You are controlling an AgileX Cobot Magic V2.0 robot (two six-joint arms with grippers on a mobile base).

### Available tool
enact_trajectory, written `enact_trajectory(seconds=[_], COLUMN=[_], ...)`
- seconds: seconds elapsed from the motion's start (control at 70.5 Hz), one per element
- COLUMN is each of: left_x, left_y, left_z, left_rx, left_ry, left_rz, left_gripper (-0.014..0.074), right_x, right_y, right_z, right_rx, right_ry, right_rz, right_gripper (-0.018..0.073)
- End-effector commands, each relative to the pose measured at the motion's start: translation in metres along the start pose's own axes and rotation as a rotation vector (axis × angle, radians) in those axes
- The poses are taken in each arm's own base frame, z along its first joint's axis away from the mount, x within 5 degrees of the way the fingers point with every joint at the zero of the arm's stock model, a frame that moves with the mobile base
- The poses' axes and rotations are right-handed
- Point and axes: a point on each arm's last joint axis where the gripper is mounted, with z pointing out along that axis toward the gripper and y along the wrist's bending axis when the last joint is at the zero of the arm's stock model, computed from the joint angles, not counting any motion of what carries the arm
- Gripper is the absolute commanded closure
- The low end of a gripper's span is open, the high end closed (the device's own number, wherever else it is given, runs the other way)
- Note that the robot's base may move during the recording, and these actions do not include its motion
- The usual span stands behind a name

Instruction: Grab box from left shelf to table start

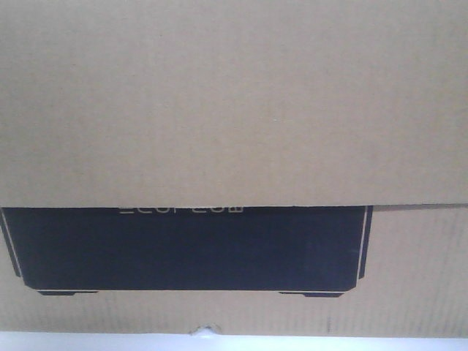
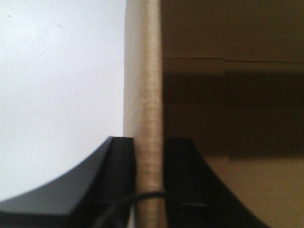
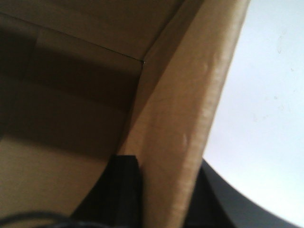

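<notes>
Wrist views: both grippers, left gripper [image 2: 149, 156] and right gripper [image 3: 164, 173], clamped on ribbed cardboard box [image 1: 234, 102] walls.

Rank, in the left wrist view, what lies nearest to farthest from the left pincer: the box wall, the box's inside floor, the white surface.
1. Box wall: pinched in the left pincer.
2 and 3. Inside floor, on the right, and white surface, on the left: too close to call.

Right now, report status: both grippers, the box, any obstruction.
Left gripper shut on box wall. Right gripper shut on opposite wall. Box fills front view. White surface beyond it; no obstruction visible.
</notes>
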Motion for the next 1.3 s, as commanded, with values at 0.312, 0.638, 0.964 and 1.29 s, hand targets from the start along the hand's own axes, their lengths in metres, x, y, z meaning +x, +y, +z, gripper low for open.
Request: enact_trajectory(seconds=[0.312,0.638,0.964,1.29], left_x=[-0.007,-0.011,-0.034,-0.035], left_y=[-0.030,-0.030,-0.027,-0.025], left_z=[-0.006,-0.011,-0.045,-0.096], left_rx=[0.227,0.220,0.109,-0.008], left_ry=[-0.044,-0.059,-0.129,-0.177], left_rz=[-0.124,-0.109,0.024,0.121], left_gripper=[0.0069,0.0069,0.0072,0.0359], right_x=[-0.009,0.003,0.014,0.029], right_y=[0.013,-0.009,-0.023,-0.030], right_z=[-0.033,-0.070,-0.097,-0.130], right_rx=[-0.120,0.046,0.148,0.157], right_ry=[-0.167,-0.233,-0.282,-0.358], right_rz=[0.040,0.056,0.063,0.127], right_gripper=[-0.0056,-0.0056,-0.0056,-0.0035])
